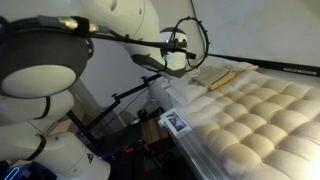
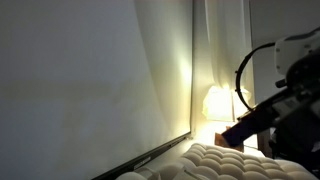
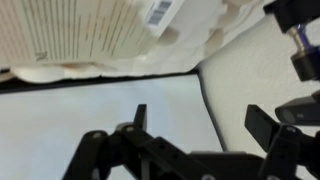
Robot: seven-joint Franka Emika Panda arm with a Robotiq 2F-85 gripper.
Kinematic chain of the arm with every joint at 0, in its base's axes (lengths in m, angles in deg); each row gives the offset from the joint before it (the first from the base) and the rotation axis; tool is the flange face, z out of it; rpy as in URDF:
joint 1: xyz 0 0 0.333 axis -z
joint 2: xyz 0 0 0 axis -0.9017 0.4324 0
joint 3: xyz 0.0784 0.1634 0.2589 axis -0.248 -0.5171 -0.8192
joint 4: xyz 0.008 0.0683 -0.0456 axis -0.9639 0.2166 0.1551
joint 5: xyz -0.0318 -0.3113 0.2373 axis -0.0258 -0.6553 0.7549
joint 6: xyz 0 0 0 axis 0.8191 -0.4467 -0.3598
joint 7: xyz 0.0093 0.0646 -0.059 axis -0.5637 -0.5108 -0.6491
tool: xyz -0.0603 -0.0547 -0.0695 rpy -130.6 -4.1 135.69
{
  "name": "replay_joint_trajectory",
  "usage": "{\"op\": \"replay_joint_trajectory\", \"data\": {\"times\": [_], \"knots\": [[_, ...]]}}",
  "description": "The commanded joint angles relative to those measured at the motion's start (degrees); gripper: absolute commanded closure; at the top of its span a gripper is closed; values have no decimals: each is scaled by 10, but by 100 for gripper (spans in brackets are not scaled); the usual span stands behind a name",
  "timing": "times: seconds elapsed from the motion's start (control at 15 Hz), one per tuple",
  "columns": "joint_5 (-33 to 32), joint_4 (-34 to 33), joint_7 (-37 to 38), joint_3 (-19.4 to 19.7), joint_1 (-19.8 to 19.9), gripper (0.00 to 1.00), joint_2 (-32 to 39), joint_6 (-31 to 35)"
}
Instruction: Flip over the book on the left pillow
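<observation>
The book (image 3: 80,25) fills the top left of the wrist view, its printed cover showing and a barcode label (image 3: 160,12) at one corner. It rests on a plump cream pillow (image 3: 60,70). In an exterior view the book (image 1: 225,75) lies flat at the head of the quilted bed. My gripper (image 3: 200,118) is open and empty, with both dark fingers apart and some way short of the book. In an exterior view the gripper (image 1: 175,58) hangs at the bed's far end, beside the book.
The quilted cream bed cover (image 1: 260,120) fills the right side. A small card (image 1: 178,122) lies by the bed's edge. A tripod stand (image 1: 120,105) is below the arm. A lit lamp (image 2: 215,103), a curtain and a wall stand behind the bed (image 2: 215,160).
</observation>
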Motion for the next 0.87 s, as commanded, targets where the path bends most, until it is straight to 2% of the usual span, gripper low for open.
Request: {"op": "replay_joint_trajectory", "data": {"times": [0.0, 0.07, 0.13, 0.27, 0.33, 0.8], "knots": [[-112, 133, 86, -133, 127, 0, -9, -152], [-114, 153, 59, -152, 146, 0, 16, -180], [-90, 170, 30, -177, 162, 0, 26, -213], [-87, 187, -12, -207, 177, 0, 66, -232], [-79, 163, 6, -177, 157, 0, 41, -207], [-76, 165, -7, -175, 159, 0, 63, -211]]}}
